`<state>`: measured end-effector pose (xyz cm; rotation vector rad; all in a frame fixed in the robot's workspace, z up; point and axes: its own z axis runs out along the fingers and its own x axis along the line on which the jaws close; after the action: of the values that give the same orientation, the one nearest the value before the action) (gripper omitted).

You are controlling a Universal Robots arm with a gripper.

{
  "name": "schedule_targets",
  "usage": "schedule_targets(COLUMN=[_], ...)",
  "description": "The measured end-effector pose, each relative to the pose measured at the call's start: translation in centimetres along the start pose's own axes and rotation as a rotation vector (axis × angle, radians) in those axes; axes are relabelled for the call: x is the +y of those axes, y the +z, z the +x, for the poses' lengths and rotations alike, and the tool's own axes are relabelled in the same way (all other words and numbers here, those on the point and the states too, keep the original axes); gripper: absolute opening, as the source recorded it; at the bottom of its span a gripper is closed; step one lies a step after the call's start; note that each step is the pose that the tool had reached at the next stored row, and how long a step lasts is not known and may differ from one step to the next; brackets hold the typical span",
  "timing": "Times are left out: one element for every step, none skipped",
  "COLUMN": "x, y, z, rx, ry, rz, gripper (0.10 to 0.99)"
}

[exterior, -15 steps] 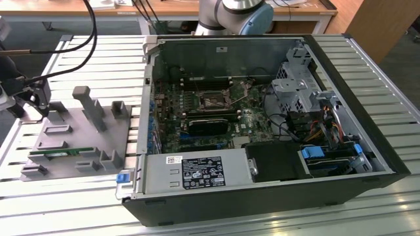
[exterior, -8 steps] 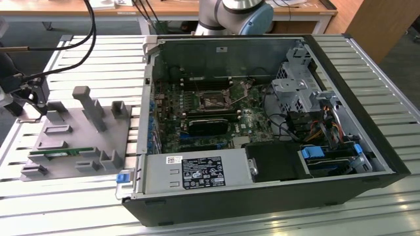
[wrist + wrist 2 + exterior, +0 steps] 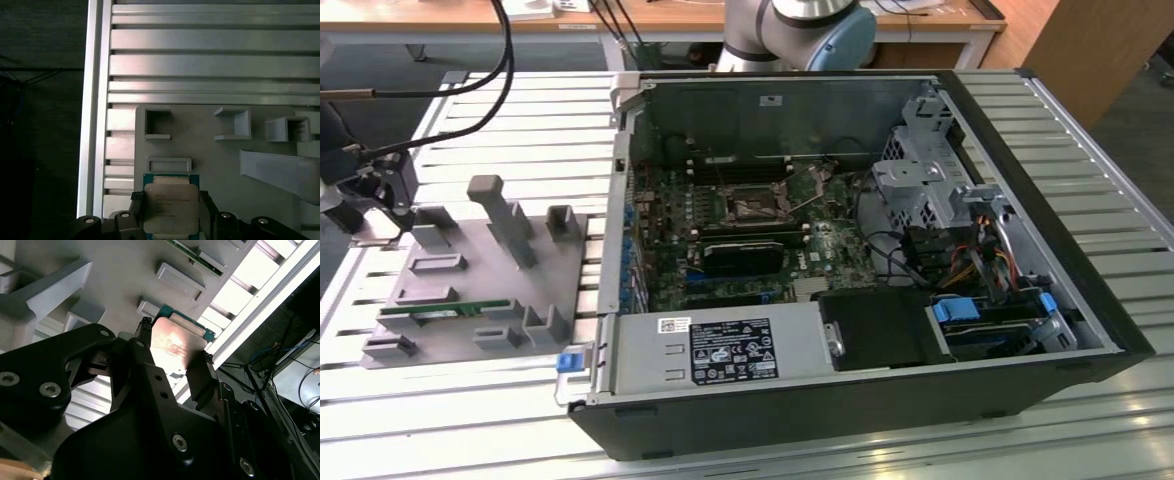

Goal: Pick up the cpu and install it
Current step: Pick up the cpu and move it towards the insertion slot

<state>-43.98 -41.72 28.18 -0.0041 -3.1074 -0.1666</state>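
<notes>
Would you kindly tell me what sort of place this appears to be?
Likely a robotics lab: an open computer case on a slotted aluminium table, a grey parts tray, and the gripper holding the cpu.

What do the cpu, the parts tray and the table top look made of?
cpu: metal lid, dull silver, reflecting light, on a green circuit board.
parts tray: probably plastic; matte uniform grey, moulded pockets.
table top: likely aluminium; bright ribbed slats.

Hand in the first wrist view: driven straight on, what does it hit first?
The hand is shut on the silver-topped square cpu chip; straight on, the grey plastic fixture tray comes first, probably. Gap to it unclear.
</notes>
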Motion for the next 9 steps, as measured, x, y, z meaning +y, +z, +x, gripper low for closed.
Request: schedule_targets(x=[0.00, 0.01, 0.02, 0.02, 0.03, 0.03, 0.04, 0.05, 0.05], y=[-0.06, -0.11, -0.16, -0.21, -0.27, -0.33, -0.37, -0.43, -0.50], z=[0.00, 0.00, 0.00, 0.01, 0.01, 0.01, 0.01, 0.01, 0.01], rx=[0.0000, 0.0000, 0.0000, -0.0001, 0.0000, 0.0000, 0.0000, 0.0000, 0.0001], ry=[0.000, 0.000, 0.000, 0.000, 0.000, 0.000, 0.000, 0.000, 0.000], rz=[0.000, 0.000, 0.000, 0.000, 0.000, 0.000, 0.000, 0.000, 0.000], gripper=[0.529, 0.529, 0.529, 0.529, 0.529, 0.529, 0.529, 0.529, 0.529])
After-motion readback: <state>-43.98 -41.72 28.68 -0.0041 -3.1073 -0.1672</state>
